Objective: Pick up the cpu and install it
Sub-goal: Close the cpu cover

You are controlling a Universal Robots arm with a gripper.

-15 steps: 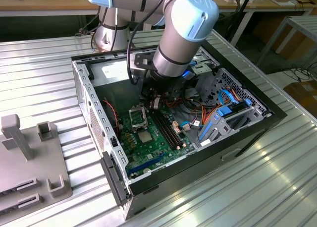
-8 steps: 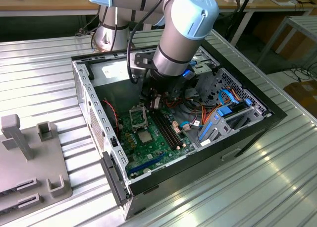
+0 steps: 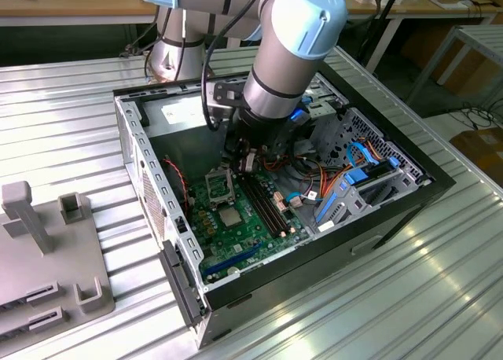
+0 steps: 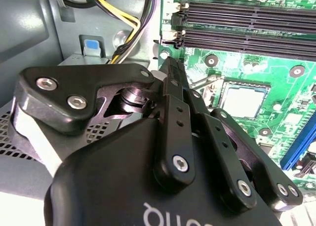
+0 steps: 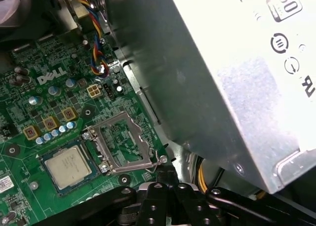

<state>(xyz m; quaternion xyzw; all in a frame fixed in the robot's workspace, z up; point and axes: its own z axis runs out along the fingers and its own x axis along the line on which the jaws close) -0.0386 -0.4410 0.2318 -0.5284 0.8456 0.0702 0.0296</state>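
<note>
The cpu (image 5: 69, 166) is a small silver-grey square lying flat in its socket on the green motherboard (image 5: 44, 102); it also shows in the second wrist view as the cpu (image 4: 243, 100) and in the exterior view as the cpu (image 3: 229, 216). Beside it the hollow metal socket frame (image 5: 121, 142) stands flipped open. My gripper (image 5: 165, 172) is shut with nothing between its fingers, its tip close to the frame's corner and a short way from the cpu. In the second wrist view the gripper (image 4: 170, 68) points down at the board. The gripper (image 3: 248, 162) hangs inside the open computer case (image 3: 157, 179).
A silver power supply box (image 5: 237, 88) rises close beside the gripper. Long black memory slots (image 4: 247, 18) run along the board. Coloured cables (image 5: 96, 53) and a drive cage with blue and orange leads (image 3: 354, 171) crowd the case. A grey fixture (image 3: 47, 250) sits at the exterior view's left.
</note>
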